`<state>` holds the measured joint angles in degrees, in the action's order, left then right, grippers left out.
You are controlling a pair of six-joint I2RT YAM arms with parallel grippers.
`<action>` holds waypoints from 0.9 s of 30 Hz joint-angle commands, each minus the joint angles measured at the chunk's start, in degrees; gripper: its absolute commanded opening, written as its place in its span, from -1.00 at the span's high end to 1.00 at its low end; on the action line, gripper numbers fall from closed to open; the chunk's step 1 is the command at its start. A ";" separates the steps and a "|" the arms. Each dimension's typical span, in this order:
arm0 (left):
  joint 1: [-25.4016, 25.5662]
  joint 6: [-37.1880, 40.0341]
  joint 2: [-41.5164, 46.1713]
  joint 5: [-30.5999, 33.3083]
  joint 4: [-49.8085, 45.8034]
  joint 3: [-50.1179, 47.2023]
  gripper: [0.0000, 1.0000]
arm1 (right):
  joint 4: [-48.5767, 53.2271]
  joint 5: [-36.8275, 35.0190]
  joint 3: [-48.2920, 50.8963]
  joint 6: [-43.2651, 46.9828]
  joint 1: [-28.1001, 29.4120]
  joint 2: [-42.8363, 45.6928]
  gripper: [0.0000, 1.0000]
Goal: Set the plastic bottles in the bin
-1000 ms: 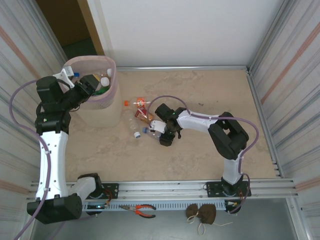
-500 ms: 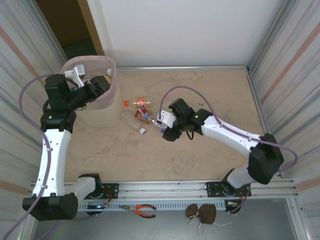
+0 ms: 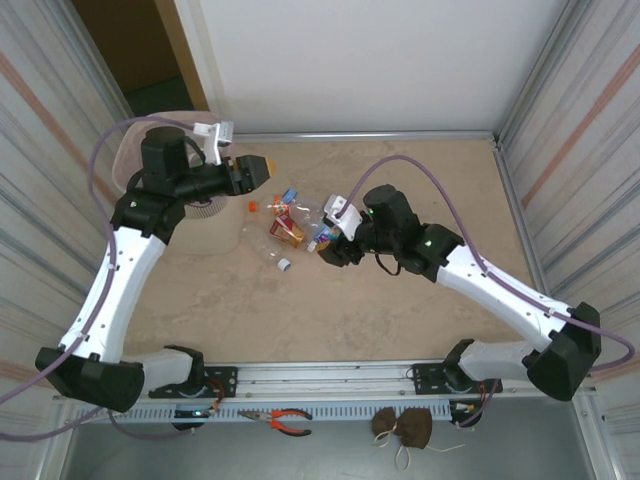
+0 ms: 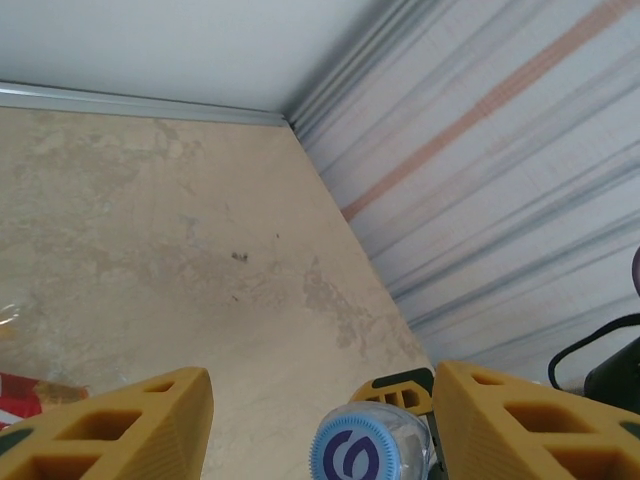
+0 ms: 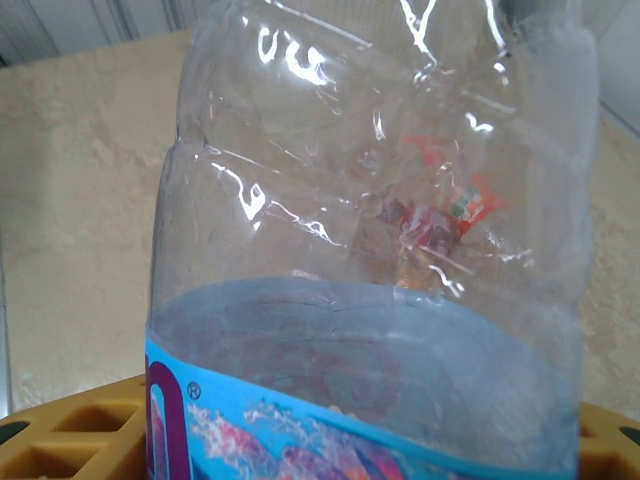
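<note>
Clear plastic bottle (image 5: 370, 250), blue label, sat clamped in right gripper (image 3: 328, 238). From those fingers, bin (image 3: 128, 148) lay well apart, beyond left gripper (image 3: 255, 172), itself spread wide.

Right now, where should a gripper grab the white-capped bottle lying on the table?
The white-capped bottle lies flat on the table, so probably come straight down from above and close across its clear body, mid-length; the cap end is narrower.

top: high at near edge, looks down | left wrist: high, faces far-right corner | right wrist: against blue-labelled bottle (image 5: 370, 250) | shared: table (image 3: 300, 310)
</note>
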<state>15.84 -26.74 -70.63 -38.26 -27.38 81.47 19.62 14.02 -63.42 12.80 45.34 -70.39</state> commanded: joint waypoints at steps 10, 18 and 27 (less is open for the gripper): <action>6.58 5.43 -1.93 -1.65 -1.45 2.65 -0.20 | -4.50 3.80 -2.08 -4.95 -1.23 2.98 -0.17; 8.33 5.32 -1.97 -1.29 0.70 2.57 -0.08 | -5.02 4.19 -2.63 -5.59 -1.38 3.15 -0.17; 8.51 4.56 -2.06 -2.22 1.93 2.46 0.18 | -5.49 4.55 -2.65 -5.91 -1.42 3.51 -0.17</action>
<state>24.14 -22.46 -72.64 -39.51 -27.40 82.72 15.51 16.99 -63.96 7.90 44.23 -68.47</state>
